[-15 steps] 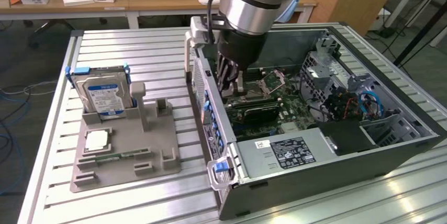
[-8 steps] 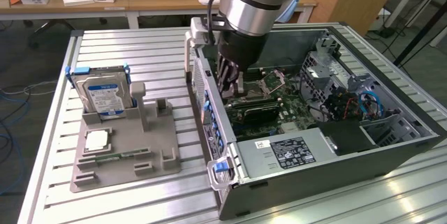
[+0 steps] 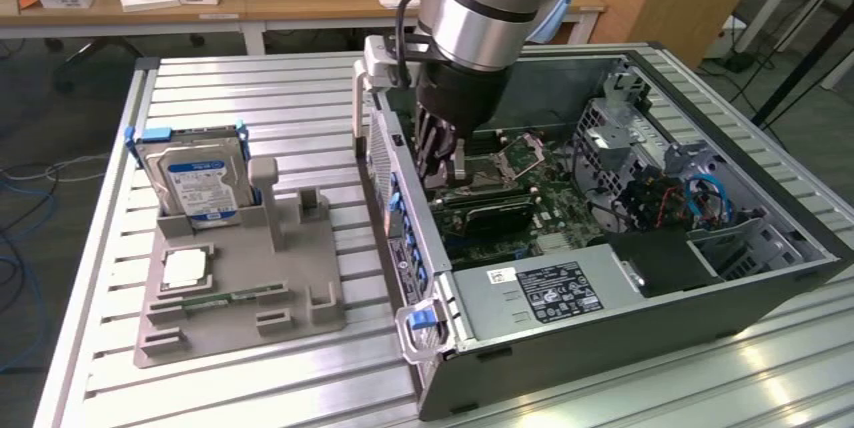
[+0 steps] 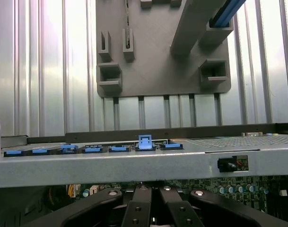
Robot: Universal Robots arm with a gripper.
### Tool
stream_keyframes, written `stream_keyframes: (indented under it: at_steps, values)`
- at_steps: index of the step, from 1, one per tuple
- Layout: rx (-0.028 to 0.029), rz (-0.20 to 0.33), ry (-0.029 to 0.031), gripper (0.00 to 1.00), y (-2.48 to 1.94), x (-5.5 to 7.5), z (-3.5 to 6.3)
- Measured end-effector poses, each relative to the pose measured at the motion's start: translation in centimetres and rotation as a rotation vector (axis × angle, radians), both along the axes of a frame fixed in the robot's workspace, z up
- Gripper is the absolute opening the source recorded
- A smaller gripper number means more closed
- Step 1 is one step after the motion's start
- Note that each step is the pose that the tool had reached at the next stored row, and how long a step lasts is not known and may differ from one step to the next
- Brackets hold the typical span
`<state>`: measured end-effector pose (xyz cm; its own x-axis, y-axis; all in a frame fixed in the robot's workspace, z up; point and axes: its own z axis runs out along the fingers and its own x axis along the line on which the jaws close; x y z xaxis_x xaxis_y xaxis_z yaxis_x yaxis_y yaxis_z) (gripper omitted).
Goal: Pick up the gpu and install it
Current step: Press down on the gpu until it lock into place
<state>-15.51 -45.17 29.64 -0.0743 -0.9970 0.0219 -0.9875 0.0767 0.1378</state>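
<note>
We see the tool [image 3: 454, 173] lowered inside the open computer case [image 3: 747, 278], just over the motherboard [image 3: 554, 203]. The gpu [image 3: 483, 210] sits below it: black, upright, standing on the board. We cannot tell whether the tool's fingers are apart or clamped. The power supply label [image 3: 554, 291] is unreadable (the hard drive [image 3: 198, 183] on the grey holder [image 3: 240, 288] likewise).

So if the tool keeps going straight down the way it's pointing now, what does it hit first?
Probably the gpu, the dark card standing upright on the motherboard directly below the tool inside the open computer case. Depth is hard to judge, so they may already touch.
</note>
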Motion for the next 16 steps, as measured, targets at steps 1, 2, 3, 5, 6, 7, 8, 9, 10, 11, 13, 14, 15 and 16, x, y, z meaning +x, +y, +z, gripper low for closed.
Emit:
stream_keyframes:
  at_steps: [1, 2, 3, 5, 6, 7, 8, 9, 10, 11, 13, 14, 15, 16]
  values:
    - [0.0001, 0.000, -0.0001, 0.11, 0.00, 0.00, -0.01]
    - [0.0002, 0.000, -0.0002, 0.11, 0.00, 0.00, -0.01]
    - [0.0001, 0.000, -0.0001, 0.11, 0.00, 0.00, -0.02]
    - [0.0002, 0.000, 0.0002, 0.11, 0.00, 0.01, -0.02]
    - [0.0004, 0.000, 0.0013, 0.11, 0.00, 0.03, -0.02]
    - [0.0008, 0.000, 0.0030, 0.11, 0.00, 0.05, 0.01]
    - [0.0013, 0.000, 0.0055, 0.11, 0.01, 0.07, 0.08]
    - [0.0008, 0.000, 0.0090, 0.11, 0.01, 0.09, 0.21]
    - [0.0004, 0.000, 0.0129, 0.11, 0.00, 0.14, 0.33]
    - [0.0004, 0.000, 0.0171, 0.11, 0.01, 0.20, 0.43]
    - [0.0004, 0.000, 0.0207, 0.11, 0.00, 0.43, 0.46]
    - [0.0002, 0.000, 0.0208, 0.11, 0.00, 0.58, 0.46]
    - [0.0004, 0.000, 0.0207, 0.11, 0.00, 0.72, 0.43]
    - [0.0004, 0.000, 0.0206, 0.11, 0.00, 0.84, 0.38]
